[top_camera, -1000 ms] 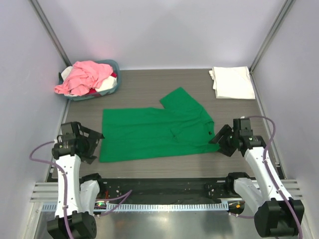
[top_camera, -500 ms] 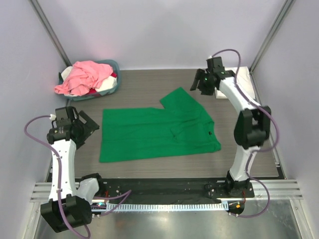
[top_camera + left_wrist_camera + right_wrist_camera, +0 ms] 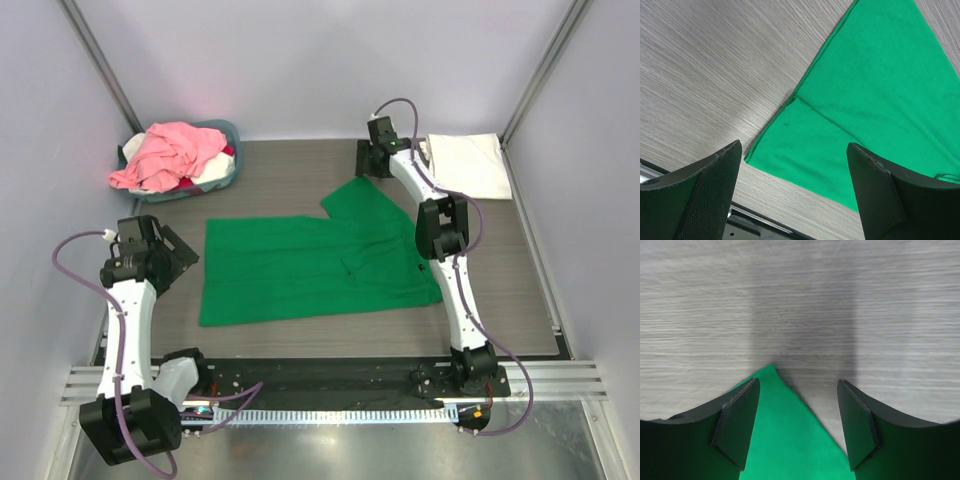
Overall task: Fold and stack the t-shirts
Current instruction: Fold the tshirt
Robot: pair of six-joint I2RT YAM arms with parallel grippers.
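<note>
Jaws on the right gripper [image 3: 798, 422] stand well apart and clamp nothing. Between them, lower in the wrist view, lies the pointed tip of one sleeve of the green t-shirt [image 3: 300, 265] on the grey wood-grain worktop [image 3: 280, 180]. Whether either fingertip touches the cloth I cannot tell. From above, this gripper sits over the far end of that sleeve, near the middle of the worktop's far edge, with its arm stretched across from the near right.

On the left gripper [image 3: 794, 146] the jaws are spread wide and also hold nothing. Its wrist view shows a corner of the same green cloth on the bare wood between the two dark fingers. From above, it is close to the worktop's left edge, just beside the shirt's left border and apart from it.

Spread flat over the middle of the worktop, the green t-shirt has one sleeve pointing toward the far edge. A folded white t-shirt [image 3: 468, 165] lies in the far right corner. At the far left corner a round blue-grey basket [image 3: 228, 133] holds a crumpled pink t-shirt [image 3: 175, 150] on top of other cloth.
</note>
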